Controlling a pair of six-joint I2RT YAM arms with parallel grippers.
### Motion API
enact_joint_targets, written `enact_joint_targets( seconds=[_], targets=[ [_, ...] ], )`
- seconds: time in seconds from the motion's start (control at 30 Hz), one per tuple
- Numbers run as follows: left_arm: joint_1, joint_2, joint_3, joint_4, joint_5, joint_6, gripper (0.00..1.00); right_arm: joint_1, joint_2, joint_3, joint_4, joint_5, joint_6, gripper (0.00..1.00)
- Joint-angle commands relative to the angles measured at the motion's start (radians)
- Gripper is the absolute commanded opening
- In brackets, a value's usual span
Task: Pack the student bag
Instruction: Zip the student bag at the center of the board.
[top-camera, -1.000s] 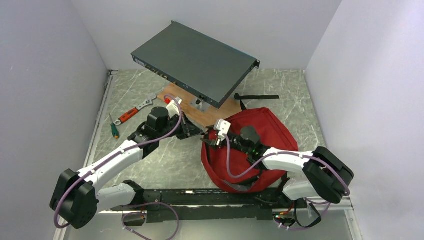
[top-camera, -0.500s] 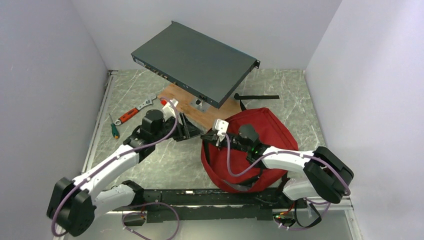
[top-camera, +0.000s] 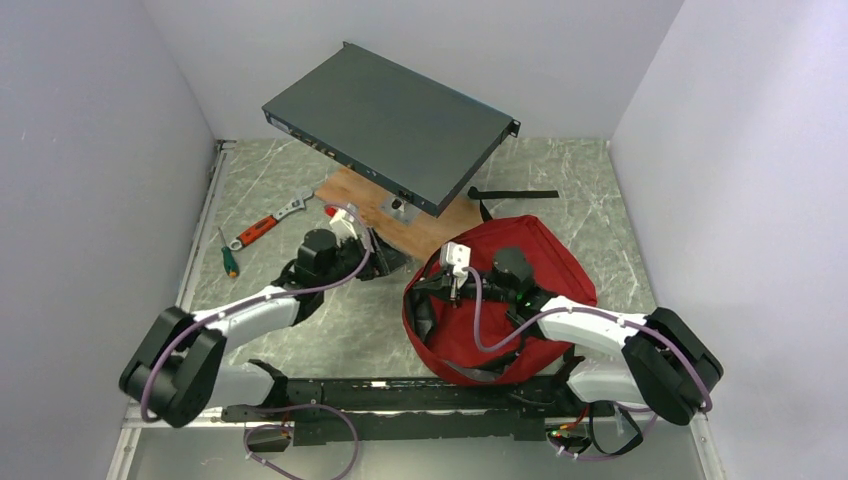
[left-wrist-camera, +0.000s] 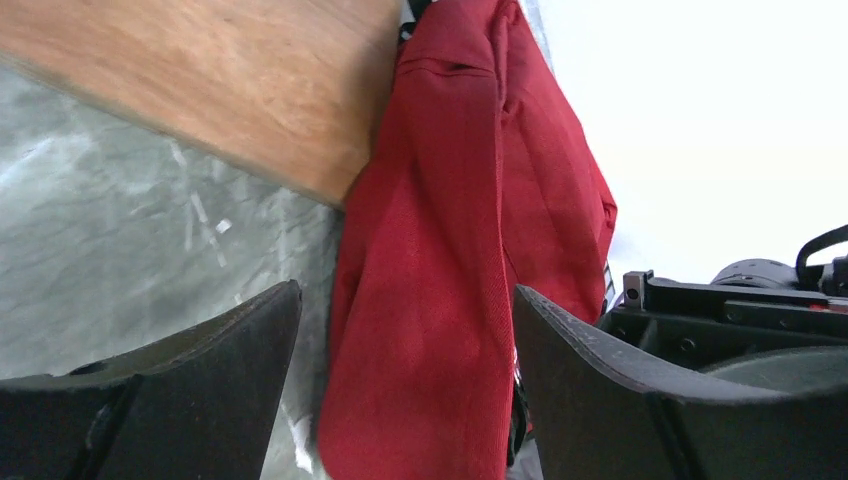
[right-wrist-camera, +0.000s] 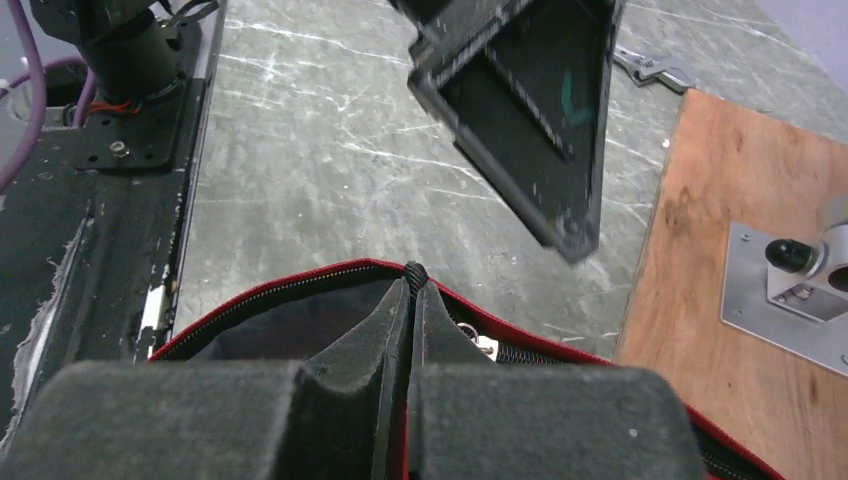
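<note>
Red fabric bag (top-camera: 545, 255) lay on the marbled table (top-camera: 270, 175), R of centre, just beyond the R arm's base, mouth unzipped & dark inside. R gripper (top-camera: 420, 283) was clenched on the bag's zip rim at its L edge. Its wrist view showed both fingers (right-wrist-camera: 340, 350) pressed together w/ the zip line peaked btwn the tips. L gripper (top-camera: 388, 262) stood released, jaws wide, nothing in them, just L of that same rim. Btwn its fingers (left-wrist-camera: 200, 400) the bag's red side showed beyond, untouched. The two grippers were near each other but apart.

Around: a wood board (top-camera: 352, 188) lay on the table behind the grippers, its near-R edge against the bag's far-L corner. A metal bracket (top-camera: 398, 207) w/ a black knob sat on the board. A dark grey flat box (top-camera: 390, 120) overlapped the board's far part in the top view. L of the board, a red-handled wrench (top-camera: 262, 227) & a green-handled screwdriver (top-camera: 229, 260) lay flat on the table, well apart from the bag. A black strap (top-camera: 515, 193) lay behind the bag, near the box's R corner. A black rail (top-camera: 400, 395) ran along the near edge under both arm bases. The bag's near side was close to it; contact couldn't be told.

In the way: L gripper sat before the bag's mouth on the L, board & bracket crowded the far-L side, and the R arm lay across the bag's top.
</note>
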Motion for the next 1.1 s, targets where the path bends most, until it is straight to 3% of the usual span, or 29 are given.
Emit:
enact_joint_targets(
  seconds=[0.0,0.17,0.37,0.43,0.6,0.67,0.8,0.9,0.97,1.0,1.07],
  targets=[
    [-0.062,0.102,0.000,0.397,-0.025,0.010,0.84,0.001,0.013,0.059,-0.018,-0.112,-0.006,0.00],
    [-0.111,0.246,0.122,0.320,-0.021,0.092,0.87,0.002,0.055,0.096,-0.025,-0.134,0.006,0.00],
    [-0.128,0.334,0.138,0.346,-0.033,0.118,0.76,0.021,0.083,0.125,-0.009,-0.117,0.032,0.00],
    [-0.128,0.368,0.159,0.356,-0.019,0.122,0.64,0.024,0.085,0.149,-0.040,-0.095,0.044,0.00],
    [-0.111,0.432,0.196,0.340,0.023,0.115,0.16,0.050,0.072,0.194,-0.127,-0.064,0.131,0.00],
    [-0.086,0.447,0.193,0.360,0.029,0.086,0.02,0.080,0.054,0.238,-0.267,-0.049,0.180,0.00],
    [-0.040,0.479,0.233,0.352,0.073,0.045,0.00,0.152,0.034,0.296,-0.509,0.022,0.406,0.00],
    [-0.033,0.489,0.264,0.308,0.075,0.061,0.00,0.221,-0.016,0.184,-0.383,-0.082,0.624,0.00],
    [-0.028,0.505,0.271,0.310,0.068,0.060,0.00,0.290,-0.072,0.085,-0.257,-0.062,0.724,0.00],
    [-0.021,0.515,0.275,0.320,0.074,0.049,0.00,0.319,-0.097,0.062,-0.260,-0.048,0.747,0.00],
    [-0.001,0.531,0.294,0.323,0.099,0.027,0.00,0.342,-0.149,0.077,-0.463,0.003,0.747,0.00]
  ],
)
